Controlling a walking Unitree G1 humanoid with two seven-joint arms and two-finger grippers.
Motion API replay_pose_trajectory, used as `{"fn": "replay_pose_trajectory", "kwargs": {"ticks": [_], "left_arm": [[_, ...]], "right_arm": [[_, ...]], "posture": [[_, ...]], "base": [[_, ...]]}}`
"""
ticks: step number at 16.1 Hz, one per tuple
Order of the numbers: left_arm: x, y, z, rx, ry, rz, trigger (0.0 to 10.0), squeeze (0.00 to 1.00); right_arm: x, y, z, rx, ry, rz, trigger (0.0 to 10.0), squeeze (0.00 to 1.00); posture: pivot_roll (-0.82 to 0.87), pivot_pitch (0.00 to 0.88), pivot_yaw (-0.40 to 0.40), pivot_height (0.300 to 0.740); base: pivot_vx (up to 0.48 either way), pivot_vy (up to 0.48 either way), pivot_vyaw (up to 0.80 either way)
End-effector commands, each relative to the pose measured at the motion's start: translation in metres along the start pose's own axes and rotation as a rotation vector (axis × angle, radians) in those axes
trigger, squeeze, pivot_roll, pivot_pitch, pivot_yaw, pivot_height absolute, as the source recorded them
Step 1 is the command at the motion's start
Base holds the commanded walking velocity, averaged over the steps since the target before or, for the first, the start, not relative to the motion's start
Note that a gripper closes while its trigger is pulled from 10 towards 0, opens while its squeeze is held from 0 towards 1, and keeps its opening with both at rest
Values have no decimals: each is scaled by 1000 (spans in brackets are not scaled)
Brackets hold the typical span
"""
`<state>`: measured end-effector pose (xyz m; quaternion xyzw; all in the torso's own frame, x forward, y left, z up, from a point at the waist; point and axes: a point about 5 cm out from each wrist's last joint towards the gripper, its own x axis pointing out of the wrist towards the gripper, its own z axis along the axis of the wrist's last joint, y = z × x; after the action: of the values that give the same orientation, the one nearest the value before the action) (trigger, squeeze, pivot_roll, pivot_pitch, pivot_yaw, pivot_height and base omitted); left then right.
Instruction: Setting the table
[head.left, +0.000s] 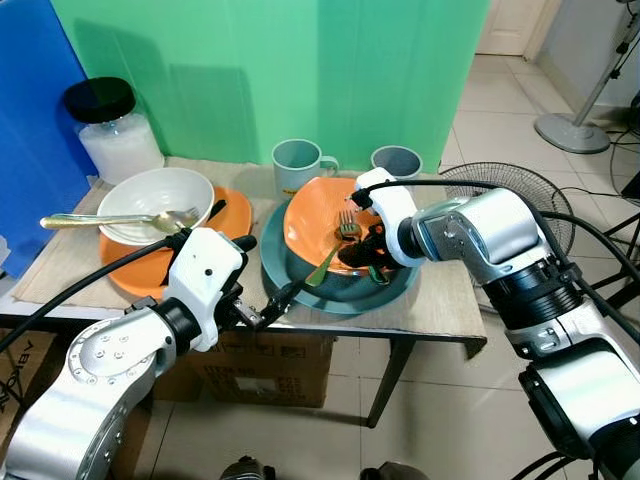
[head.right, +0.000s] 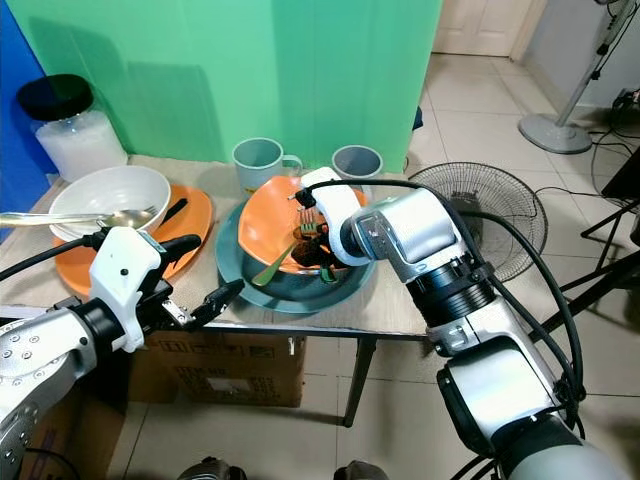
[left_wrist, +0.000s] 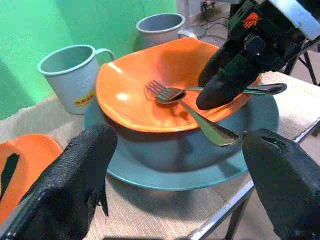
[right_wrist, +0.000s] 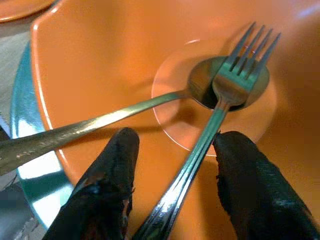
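My right gripper (right_wrist: 172, 185) hangs over the orange bowl (head.left: 320, 215), its two fingers spread to either side of the fork (right_wrist: 220, 100) handle and not closed on it. The fork's head lies across the spoon (right_wrist: 125, 112) bowl in the middle of that orange bowl, which sits tilted inside the teal plate (head.left: 290, 275). My left gripper (left_wrist: 175, 185) waits at the table's (head.left: 440, 310) front edge, fingers wide apart and holding nothing. Further left, a white bowl (head.left: 150, 195) with a gold spoon (head.left: 120, 219) across its rim stands on an orange plate (head.left: 150, 270). Two grey mugs (head.left: 298, 162) stand behind.
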<state>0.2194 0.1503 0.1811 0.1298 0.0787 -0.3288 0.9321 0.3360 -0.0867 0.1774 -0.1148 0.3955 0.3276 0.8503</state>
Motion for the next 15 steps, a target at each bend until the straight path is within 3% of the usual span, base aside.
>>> {"fn": "replay_pose_trajectory", "kwargs": {"ticks": [1, 15], "left_arm": [[0, -3, 5, 13, -11, -15, 10000, 0], [-2, -1, 3, 21, -4, -7, 10000, 0]], "right_arm": [[-2, -2, 5, -3, -13, -15, 0, 0], [2, 0, 10, -14, -28, -24, 0, 0]], "posture": [[-59, 62, 5, 740], [-55, 57, 8, 740]], "base": [[0, 0, 0], [0, 0, 0]]}}
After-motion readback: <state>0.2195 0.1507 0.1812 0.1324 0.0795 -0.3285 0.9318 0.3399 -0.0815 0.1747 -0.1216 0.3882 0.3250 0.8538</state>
